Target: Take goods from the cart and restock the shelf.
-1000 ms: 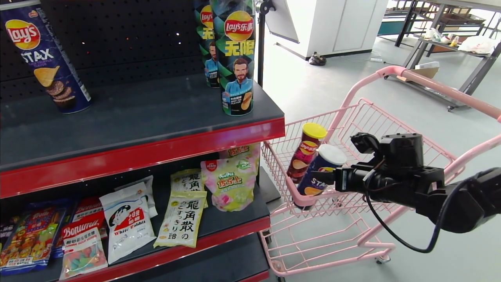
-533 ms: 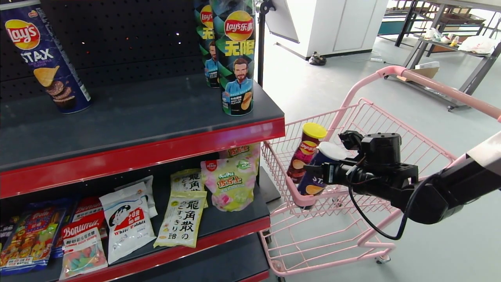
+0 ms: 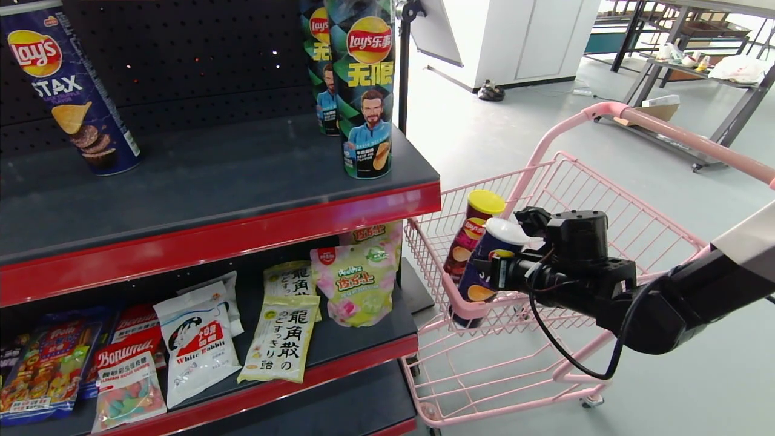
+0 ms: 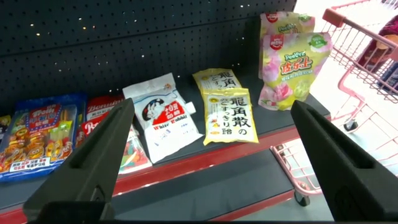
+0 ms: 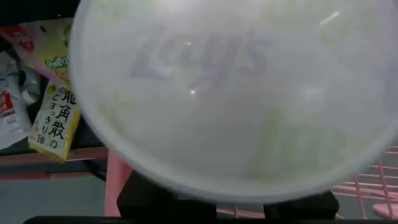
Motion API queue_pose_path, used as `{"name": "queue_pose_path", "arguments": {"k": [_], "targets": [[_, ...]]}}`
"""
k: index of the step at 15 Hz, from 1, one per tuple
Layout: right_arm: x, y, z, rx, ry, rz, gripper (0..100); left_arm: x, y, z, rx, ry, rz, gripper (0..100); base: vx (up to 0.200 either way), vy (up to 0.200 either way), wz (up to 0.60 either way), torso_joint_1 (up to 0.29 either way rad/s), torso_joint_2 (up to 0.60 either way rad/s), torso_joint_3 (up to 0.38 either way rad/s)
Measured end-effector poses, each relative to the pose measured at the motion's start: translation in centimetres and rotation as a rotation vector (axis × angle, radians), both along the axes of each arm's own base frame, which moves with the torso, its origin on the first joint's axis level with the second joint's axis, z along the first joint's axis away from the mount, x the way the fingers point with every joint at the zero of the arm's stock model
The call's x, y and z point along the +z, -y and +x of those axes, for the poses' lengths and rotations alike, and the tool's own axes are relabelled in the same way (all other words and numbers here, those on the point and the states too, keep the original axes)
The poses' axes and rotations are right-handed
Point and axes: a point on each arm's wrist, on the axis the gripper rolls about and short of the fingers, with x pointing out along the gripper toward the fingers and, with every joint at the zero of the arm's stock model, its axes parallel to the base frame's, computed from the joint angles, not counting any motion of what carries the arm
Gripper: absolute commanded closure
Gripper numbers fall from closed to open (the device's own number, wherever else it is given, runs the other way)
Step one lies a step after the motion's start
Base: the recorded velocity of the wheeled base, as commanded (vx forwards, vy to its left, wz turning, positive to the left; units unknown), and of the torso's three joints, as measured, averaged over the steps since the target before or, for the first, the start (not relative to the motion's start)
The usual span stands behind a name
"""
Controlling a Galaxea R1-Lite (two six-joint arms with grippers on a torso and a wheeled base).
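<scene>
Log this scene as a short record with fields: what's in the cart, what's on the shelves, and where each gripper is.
cart: pink wire cart, right of the shelves
in cart: white-lidded can, leaning; yellow-lidded can just behind it
right gripper: at the white-lidded can inside the cart; grip unclear
left gripper: open, facing the lower shelf
top shelf: green cans at its right end, dark blue can at its left
lower shelf: snack bags

White cabinet (image 3: 533,36) with dark shoes (image 3: 491,92) at its foot, metal-framed table (image 3: 740,112) with white bags (image 3: 738,68) farther right.
</scene>
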Motion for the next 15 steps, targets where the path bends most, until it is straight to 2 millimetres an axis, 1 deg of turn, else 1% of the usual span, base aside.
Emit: {"name": "queue_pose_path", "arguments": {"k": [2,5,7,9,11,13,15], "targets": [[0.9,0.2,-0.9,-0.004,0.018,-0.004,100,0.0,0.0,0.0,0.000,0.000,0.000,0,0.000,0.000,0.00,0.000,0.00,0.000],[3.4,0.9,-2.9,0.008,0.086,-0.016,100,0.0,0.0,0.0,0.000,-0.001,0.000,0,0.000,0.000,0.00,0.000,0.00,0.000],[5.7,1.4,-4.1,0.014,0.160,-0.010,100,0.0,0.0,0.0,0.000,-0.001,0.000,0,0.000,0.000,0.00,0.000,0.00,0.000],[8.7,1.9,-4.9,0.009,0.261,0.010,100,0.0,0.0,0.0,0.000,-0.001,-0.001,0,0.000,0.000,0.00,0.000,0.00,0.000],[11.1,2.7,-5.7,0.009,0.356,-0.006,100,0.0,0.0,0.0,0.000,-0.001,0.000,0,0.000,0.000,0.00,0.000,0.00,0.000],[13.0,3.4,-6.9,0.012,0.437,-0.038,100,0.0,0.0,0.0,0.000,-0.001,0.000,0,0.000,0.000,0.00,0.000,0.00,0.000],[14.2,4.5,-9.0,0.005,0.459,-0.099,100,0.0,0.0,0.0,0.000,-0.001,0.000,0,0.000,0.000,0.00,0.000,0.00,0.000]]}}
